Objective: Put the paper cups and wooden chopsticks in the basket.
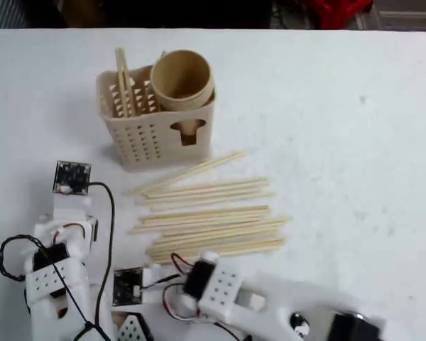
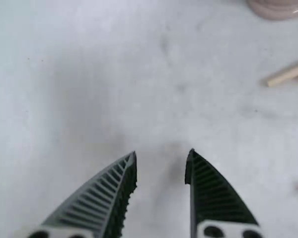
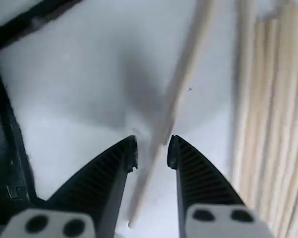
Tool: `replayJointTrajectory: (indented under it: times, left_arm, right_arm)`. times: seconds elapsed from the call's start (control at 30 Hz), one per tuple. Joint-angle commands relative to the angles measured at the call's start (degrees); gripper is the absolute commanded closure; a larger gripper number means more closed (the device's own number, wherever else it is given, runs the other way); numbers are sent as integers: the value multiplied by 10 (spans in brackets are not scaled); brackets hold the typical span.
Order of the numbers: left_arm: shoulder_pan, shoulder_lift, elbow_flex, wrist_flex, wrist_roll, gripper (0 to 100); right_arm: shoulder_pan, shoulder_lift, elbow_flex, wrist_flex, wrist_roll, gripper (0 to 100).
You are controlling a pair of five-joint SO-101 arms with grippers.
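A white desk [image 1: 341, 142] seen from above. A beige basket [image 1: 153, 138] stands at its far side and holds stacked paper cups [image 1: 182, 78] beside a few upright sticks [image 1: 122, 78]. Loose chopsticks [image 1: 209, 217] lie in a rough row on the desk between the basket and the arms. The left claw [image 2: 160, 171] is released, spread over bare desk. One chopstick [image 3: 181, 94] runs through the right claw [image 3: 151, 151]; I cannot tell whether the claw is clenched on it.

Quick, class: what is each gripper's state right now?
Left gripper: open, holding nothing, over bare table.
Right gripper: open, a chopstick between its jaws, not clamped.
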Motion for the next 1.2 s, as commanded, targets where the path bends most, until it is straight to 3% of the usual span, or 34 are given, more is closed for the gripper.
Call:
replayJointTrajectory:
  times: [0.0, 0.27, 0.37, 0.5, 0.97, 1.17]
  left_arm:
    - [-4, -11, -3, -10, 5, 827]
    - [-4, -11, -3, -10, 5, 827]
    - [-4, -11, -3, -10, 5, 827]
    - [-4, -11, -3, -10, 5, 827]
    - [-4, -11, -3, -10, 5, 827]
    - [-4, -11, -3, -10, 5, 827]
  right_arm:
    - [-7, 81, -49, -6, -13, 882]
    - [-6, 129, -82, -3, -33, 887]
    - [10, 129, -84, 1, -30, 943]
    - [78, 129, -95, 19, -19, 981]
    - [335, 128, -132, -17, 144, 982]
    - [384, 108, -147, -18, 157, 982]
